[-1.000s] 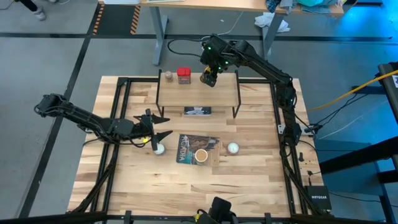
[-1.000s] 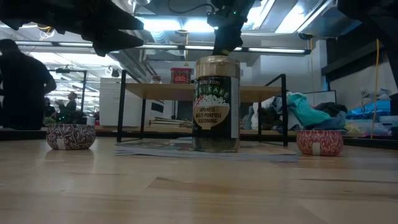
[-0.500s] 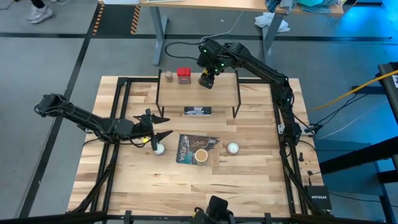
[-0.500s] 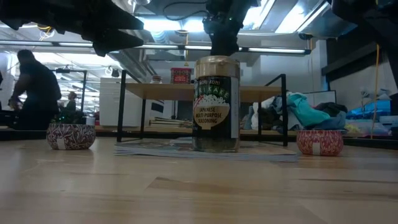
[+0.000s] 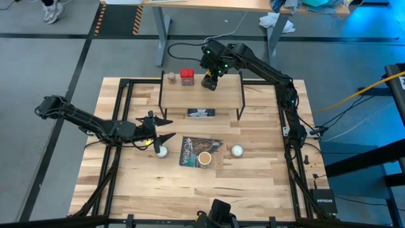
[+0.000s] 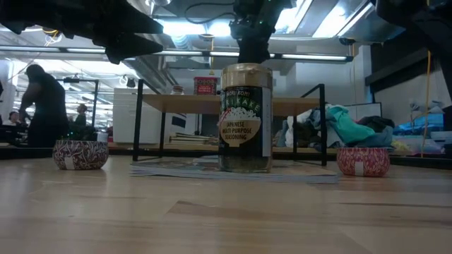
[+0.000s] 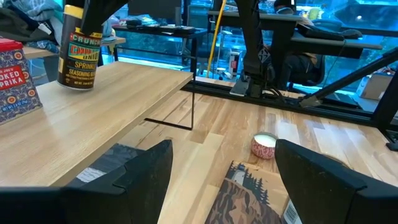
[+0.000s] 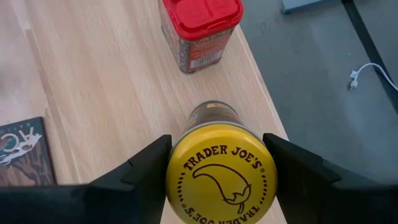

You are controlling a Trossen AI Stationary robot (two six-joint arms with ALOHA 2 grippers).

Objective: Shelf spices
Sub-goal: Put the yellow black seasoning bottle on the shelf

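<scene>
Tin [image 5: 186,76] and jar [image 5: 209,81] on shelf [image 5: 201,95]

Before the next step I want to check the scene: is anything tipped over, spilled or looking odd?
Nothing stands out. The red square tin and yellow jar stand upright on the light-wood shelf, the tan jar upright on the picture book; nothing spilled.

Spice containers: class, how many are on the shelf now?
3. The tiny brownish jar at one end, the red tin beside it, and the yellow jar between the right gripper's fingers.
</scene>
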